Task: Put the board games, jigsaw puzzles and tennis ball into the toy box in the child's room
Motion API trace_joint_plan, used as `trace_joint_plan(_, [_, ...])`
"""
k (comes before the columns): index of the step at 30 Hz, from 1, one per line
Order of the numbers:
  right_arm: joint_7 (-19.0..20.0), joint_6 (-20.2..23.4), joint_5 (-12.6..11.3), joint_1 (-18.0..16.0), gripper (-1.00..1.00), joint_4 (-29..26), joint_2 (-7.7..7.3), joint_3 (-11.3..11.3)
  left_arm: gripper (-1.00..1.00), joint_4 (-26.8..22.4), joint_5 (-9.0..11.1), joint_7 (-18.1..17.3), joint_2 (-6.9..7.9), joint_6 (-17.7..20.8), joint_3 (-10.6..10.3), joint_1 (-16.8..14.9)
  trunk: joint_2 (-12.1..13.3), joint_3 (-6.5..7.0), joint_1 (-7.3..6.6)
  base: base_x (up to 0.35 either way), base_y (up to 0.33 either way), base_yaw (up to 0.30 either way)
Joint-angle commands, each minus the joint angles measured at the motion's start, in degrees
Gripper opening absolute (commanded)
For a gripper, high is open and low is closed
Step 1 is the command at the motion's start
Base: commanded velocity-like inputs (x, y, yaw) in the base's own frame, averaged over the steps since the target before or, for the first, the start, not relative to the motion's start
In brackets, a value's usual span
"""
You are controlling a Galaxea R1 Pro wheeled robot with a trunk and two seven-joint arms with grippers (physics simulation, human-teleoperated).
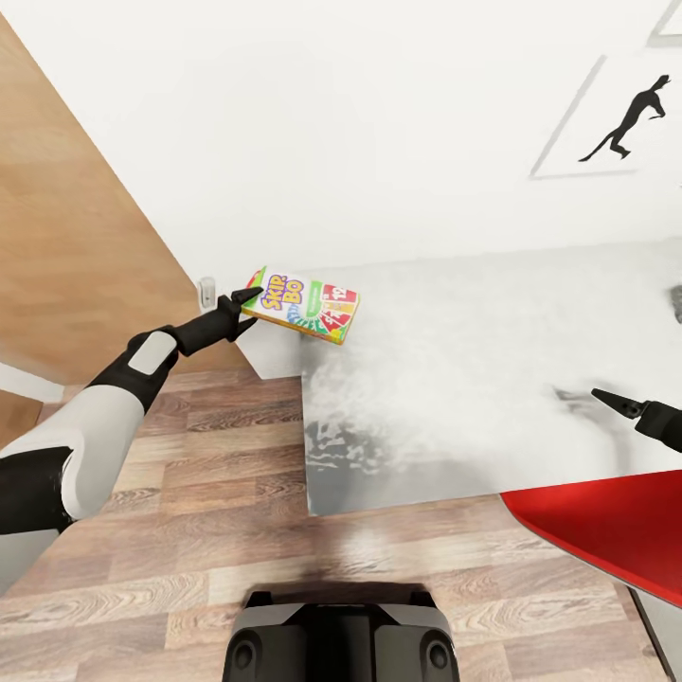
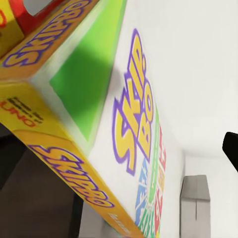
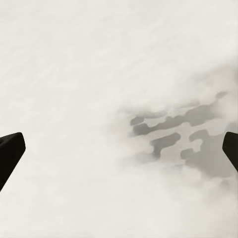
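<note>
A Skip-Bo board game [image 1: 303,304], a yellow and white box with red and green print, hangs at the far left corner of the white table [image 1: 474,369]. My left gripper [image 1: 248,305] is open around the box's left edge. In the left wrist view the board game [image 2: 134,114] is very close, with one dark fingertip [image 2: 232,148] beside it. My right gripper [image 1: 608,398] hovers low over the table's right part. Its fingers [image 3: 10,153] stand wide apart over the bare white top, so it is open with nothing between them.
A red rounded object [image 1: 606,530] juts in at the table's near right corner. Wood-plank floor [image 1: 237,530] lies in front of the table, and my base [image 1: 336,635] is at the bottom. A wall socket [image 1: 206,292] and a black silhouette print [image 1: 625,118] are on the white wall.
</note>
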Motion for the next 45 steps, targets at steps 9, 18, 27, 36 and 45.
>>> trace_joint_plan(9, [0.39,0.3,0.28,-0.03,1.0,-0.01,0.0,-0.08,1.0,0.31,0.06,-0.11,0.04,0.35,0.23,0.18,-0.09,-0.07,0.03,0.0,0.0,-0.004])
trace_joint_plan(18, [0.39,0.3,0.28,-0.03,1.0,-0.01,0.0,-0.08,1.0,0.44,0.14,-0.23,0.66,0.36,0.17,0.24,-0.09,-0.07,0.03,0.0,0.0,-0.01])
trace_joint_plan(27, [0.39,0.3,0.28,-0.03,1.0,-0.01,-0.03,-0.08,1.0,0.46,0.17,-0.26,0.81,0.34,0.17,0.23,-0.09,-0.07,0.03,0.0,0.0,-0.151])
trace_joint_plan(36, [0.39,0.3,0.28,-0.03,1.0,-0.01,-0.01,-0.08,1.0,0.48,0.18,-0.34,0.87,0.32,0.15,0.28,-0.09,-0.07,0.03,0.0,0.0,-0.089])
trace_joint_plan(45, [0.39,0.3,0.28,-0.03,1.0,-0.01,-0.01,-0.08,1.0,0.47,0.18,-0.46,0.92,0.3,0.15,0.31,-0.09,-0.07,0.03,0.0,0.0,-0.019])
